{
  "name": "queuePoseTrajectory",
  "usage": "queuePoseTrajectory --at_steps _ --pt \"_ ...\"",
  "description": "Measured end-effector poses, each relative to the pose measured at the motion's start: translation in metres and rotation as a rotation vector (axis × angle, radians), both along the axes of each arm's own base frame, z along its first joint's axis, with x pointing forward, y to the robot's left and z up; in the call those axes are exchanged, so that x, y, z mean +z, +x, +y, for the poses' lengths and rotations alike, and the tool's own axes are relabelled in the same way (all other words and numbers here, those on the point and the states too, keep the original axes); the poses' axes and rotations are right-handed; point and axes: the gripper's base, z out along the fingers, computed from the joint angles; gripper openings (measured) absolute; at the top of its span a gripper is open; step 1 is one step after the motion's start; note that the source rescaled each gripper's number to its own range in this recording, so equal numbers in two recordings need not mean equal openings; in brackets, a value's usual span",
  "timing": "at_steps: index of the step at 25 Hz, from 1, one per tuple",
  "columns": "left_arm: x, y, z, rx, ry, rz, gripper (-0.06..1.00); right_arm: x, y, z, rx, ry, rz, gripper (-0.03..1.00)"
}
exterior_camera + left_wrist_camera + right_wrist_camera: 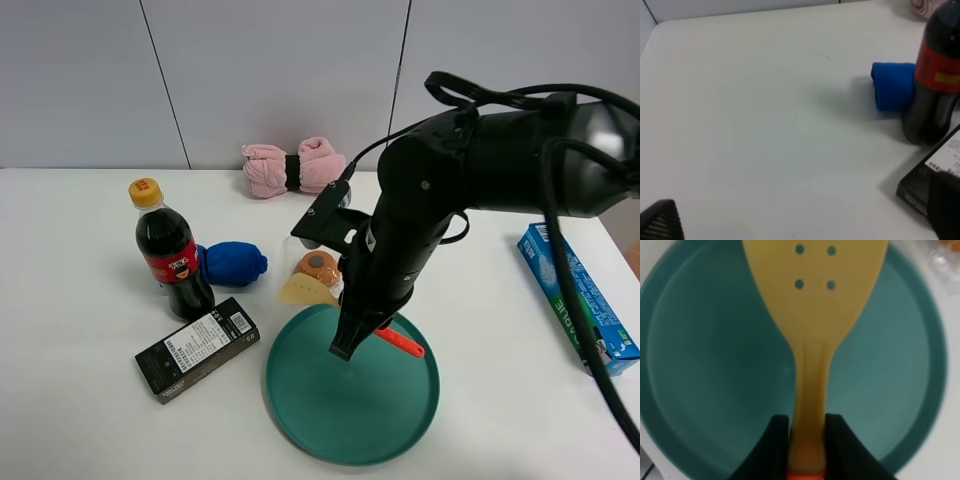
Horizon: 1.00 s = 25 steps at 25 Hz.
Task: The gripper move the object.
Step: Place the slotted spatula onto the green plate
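Note:
My right gripper point(350, 338) is shut on the toy spatula point(308, 290) and holds it over the teal plate point(350, 425). The tan blade points toward the plate's far left rim, and the orange-red handle end point(402, 344) sticks out on the other side. In the right wrist view the black jaws of the right gripper point(807, 432) clamp the spatula's neck point(812, 315) above the plate point(700, 365). I cannot tell whether the spatula touches the plate. My left gripper point(802, 220) is open and empty over bare table; its fingertips point(660, 220) show only at the picture's edges.
A cola bottle point(170, 250), a blue cloth point(235, 263) and a black box point(197, 348) lie left of the plate. A round orange-brown packaged item point(320, 266) sits at the plate's far edge. A pink cloth point(293, 168) is at the back, a blue box point(578, 296) at the right.

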Motion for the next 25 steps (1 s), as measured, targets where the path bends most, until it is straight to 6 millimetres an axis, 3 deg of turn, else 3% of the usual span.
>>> queuePoseTrajectory --at_steps 11,25 --pt "0.000 0.000 0.000 0.000 0.000 0.000 1.00 -0.038 0.000 0.014 -0.004 -0.036 0.083 0.00" --pt "0.000 0.000 0.000 0.000 0.000 0.000 1.00 -0.060 0.001 0.015 -0.033 -0.092 0.135 0.00"
